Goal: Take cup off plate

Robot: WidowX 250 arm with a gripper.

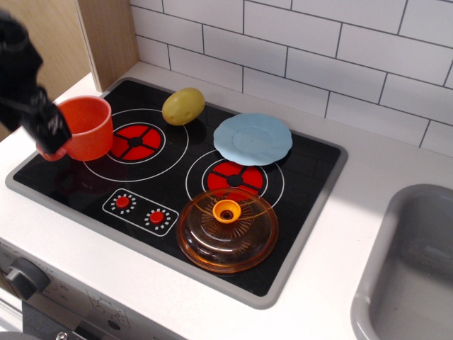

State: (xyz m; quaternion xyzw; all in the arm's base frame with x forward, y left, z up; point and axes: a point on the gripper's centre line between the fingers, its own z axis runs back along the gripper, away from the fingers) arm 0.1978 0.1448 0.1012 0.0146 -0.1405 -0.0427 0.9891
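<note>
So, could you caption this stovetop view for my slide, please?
Red-orange cup off the blue plate, gripper beside it.

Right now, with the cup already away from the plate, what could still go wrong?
The claw is blurred and right against the cup, at the handle side. If it pulls away while snagged there, the cup could tip or be dragged.

The cup stands near the left edge of the stovetop; a nudge might push it onto the counter.

The plate lies bare and apart, so little risk there.
</note>
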